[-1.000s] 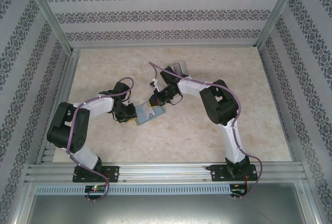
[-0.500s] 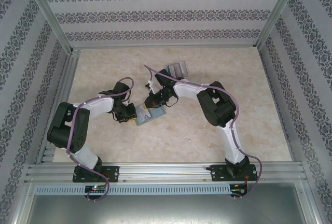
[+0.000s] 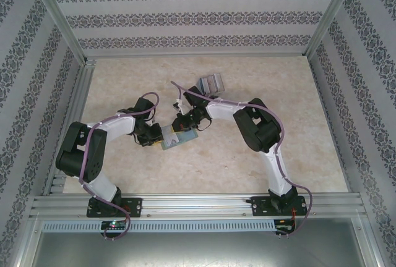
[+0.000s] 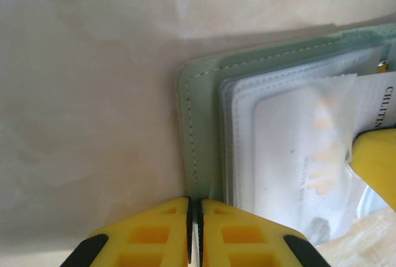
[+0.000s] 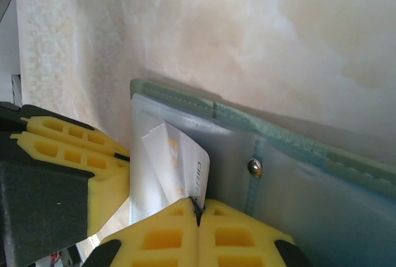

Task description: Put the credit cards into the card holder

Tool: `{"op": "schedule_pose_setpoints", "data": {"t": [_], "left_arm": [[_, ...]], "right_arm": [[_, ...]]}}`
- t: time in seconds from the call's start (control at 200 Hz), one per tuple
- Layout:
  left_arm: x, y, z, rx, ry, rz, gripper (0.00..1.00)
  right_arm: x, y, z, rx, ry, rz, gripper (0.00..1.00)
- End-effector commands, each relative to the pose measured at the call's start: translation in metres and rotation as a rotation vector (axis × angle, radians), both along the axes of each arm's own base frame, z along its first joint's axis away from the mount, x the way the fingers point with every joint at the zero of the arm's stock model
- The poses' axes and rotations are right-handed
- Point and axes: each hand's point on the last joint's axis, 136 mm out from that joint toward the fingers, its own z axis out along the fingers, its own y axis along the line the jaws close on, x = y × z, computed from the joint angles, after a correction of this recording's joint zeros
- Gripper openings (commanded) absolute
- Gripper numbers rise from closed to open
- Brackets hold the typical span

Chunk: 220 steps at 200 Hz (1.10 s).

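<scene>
Having shifted leftward, the right jaws, clenched on a white credit card (image 5: 176,156), should slide it squarely into what seems a clear sleeve of the card holder (image 4: 198,94), which the left jaws pinch on the tabletop (image 4: 93,94).

1 open card holder (image 3: 173,141), 1 single card (image 5: 176,165) at it, 1 card bundle (image 3: 210,83) beyond it, 2 grippers at it: left gripper (image 4: 193,208) & right gripper (image 5: 198,208).
</scene>
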Motion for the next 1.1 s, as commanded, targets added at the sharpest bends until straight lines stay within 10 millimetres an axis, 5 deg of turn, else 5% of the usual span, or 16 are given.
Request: {"op": "schedule_pose_setpoints", "data": {"t": [0.0,0.295,0.615,1.094], "left_arm": [[-0.001,-0.005,-0.010,-0.024,0.002,0.003,0.13],[-0.002,-0.004,-0.009,-0.021,-0.002,0.004,0.13],[-0.003,-0.002,-0.009,-0.010,-0.005,-0.002,0.12],[0.000,0.000,-0.002,0.004,-0.024,-0.005,0.12]], "right_arm": [[-0.010,-0.013,-0.038,-0.155,0.009,-0.070,0.01],[-0.012,0.005,-0.031,-0.144,-0.014,-0.040,0.04],[-0.008,-0.011,-0.009,-0.193,-0.103,-0.056,0.34],[0.002,-0.028,0.035,-0.241,-0.217,-0.074,0.46]]}}
